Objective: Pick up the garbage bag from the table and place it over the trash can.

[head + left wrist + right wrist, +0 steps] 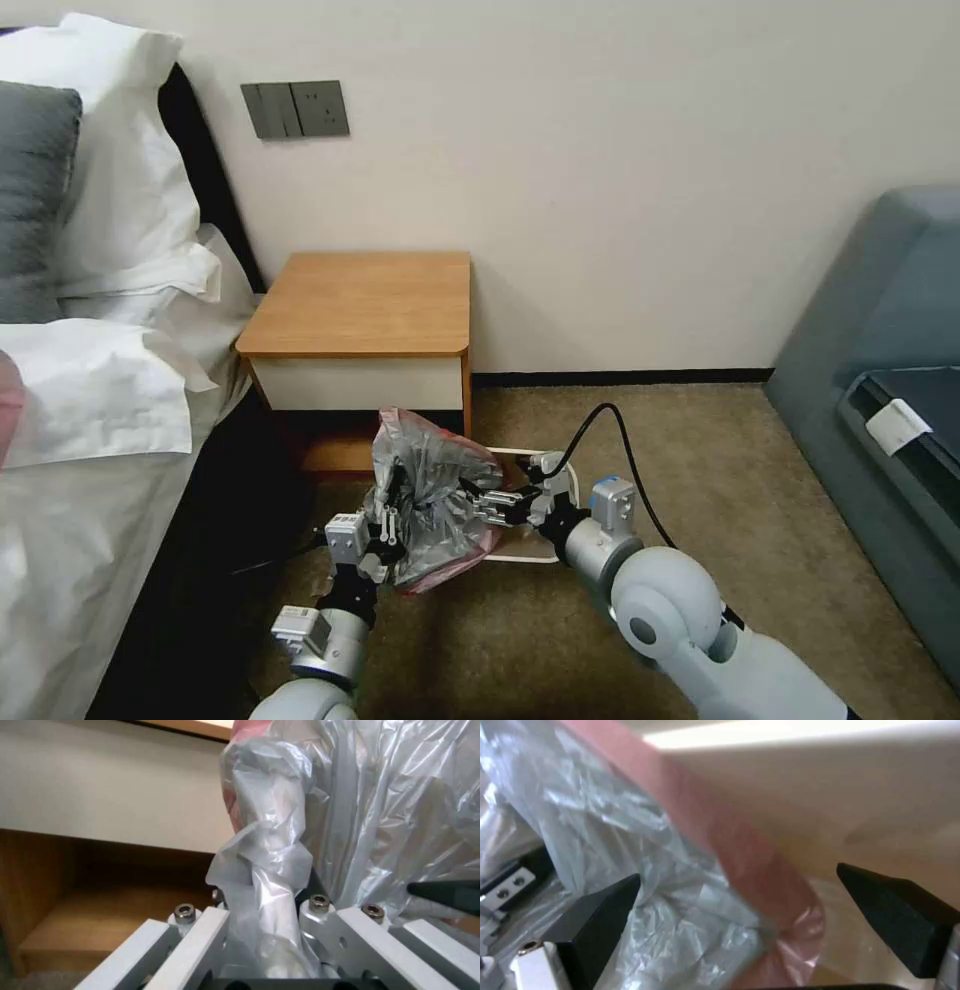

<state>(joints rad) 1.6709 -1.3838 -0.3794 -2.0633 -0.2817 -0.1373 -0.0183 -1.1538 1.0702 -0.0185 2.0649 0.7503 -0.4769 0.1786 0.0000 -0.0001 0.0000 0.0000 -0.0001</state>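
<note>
Pinching a twisted fold of the bag (265, 870), the left gripper (262, 930) has its pale fingers (200, 941) closed tight on the plastic, which runs up out of the jaws as a crumpled grey column. From the head camera, this gripper (385, 510) sits at the bag's (430, 495) left side, low in front of the table (360, 300).

Across from it the right gripper (737, 892) stands spread wide, its dark fingertips (605, 903) well apart, with the bag's (645, 877) grey film and pinkish-red edge lying between them; whether either pad touches the plastic I cannot tell. In the head view this gripper (492, 503) reaches in from the right against the bag's side.

The bag hangs bunched between the two grippers, off the table and over the can (520, 455), whose cream rim shows to the bag's right on the carpet (720, 460). The bed (90, 480) crowds the left side; open carpet lies to the right, up to the grey sofa (880, 400).
</note>
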